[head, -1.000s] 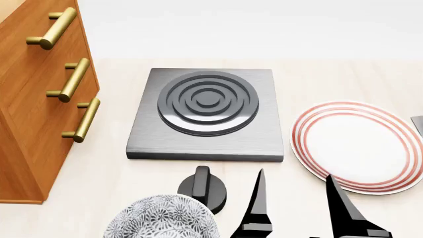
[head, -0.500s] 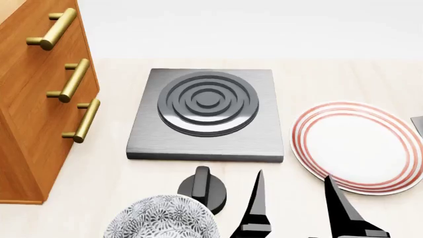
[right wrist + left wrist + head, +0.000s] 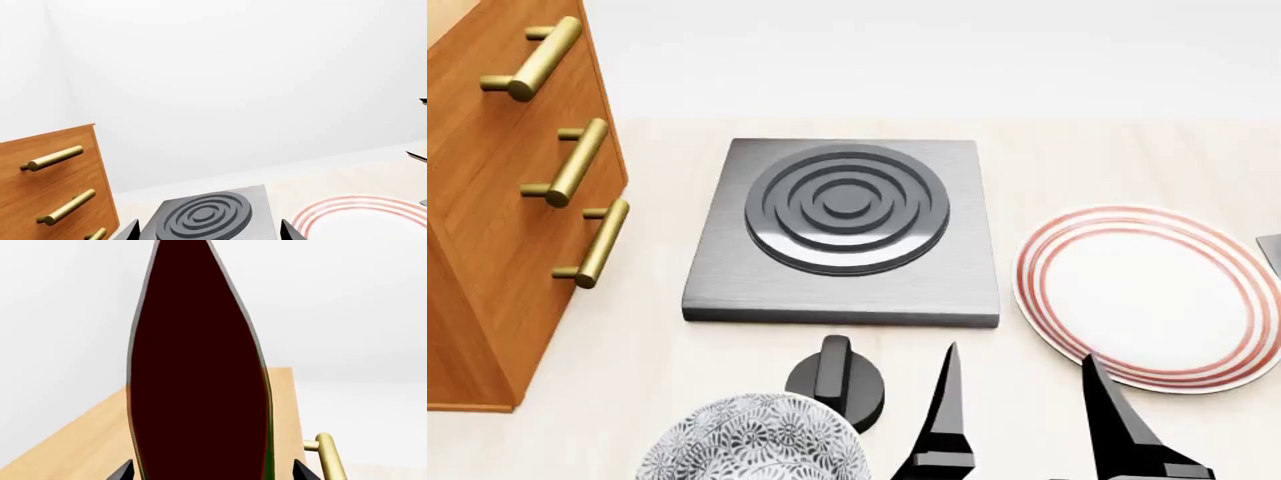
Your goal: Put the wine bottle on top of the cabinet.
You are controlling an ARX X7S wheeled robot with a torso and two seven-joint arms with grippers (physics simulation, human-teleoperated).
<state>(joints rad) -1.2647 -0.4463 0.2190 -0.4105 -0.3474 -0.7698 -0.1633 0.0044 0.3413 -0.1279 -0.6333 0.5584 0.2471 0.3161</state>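
Note:
The wine bottle (image 3: 197, 365) fills the left wrist view as a dark, green-edged body, upright over the pale wooden top of the cabinet (image 3: 80, 440). My left gripper (image 3: 212, 472) is open around it. One tip is close to the bottle's side and the other stands a little off it. Its neck, cork and label are out of view. The orange-brown cabinet (image 3: 494, 200) with brass handles stands at the left of the head view, where neither bottle nor left arm shows. My right gripper (image 3: 1028, 410) is open and empty, low in front of the hob.
A grey hob plate (image 3: 841, 225) with a ringed burner lies in the middle. A red-ringed white plate (image 3: 1154, 295) lies to its right. A black knob (image 3: 834, 380) and a patterned bowl (image 3: 754, 440) are in front. A brass handle (image 3: 327, 455) is beside the bottle.

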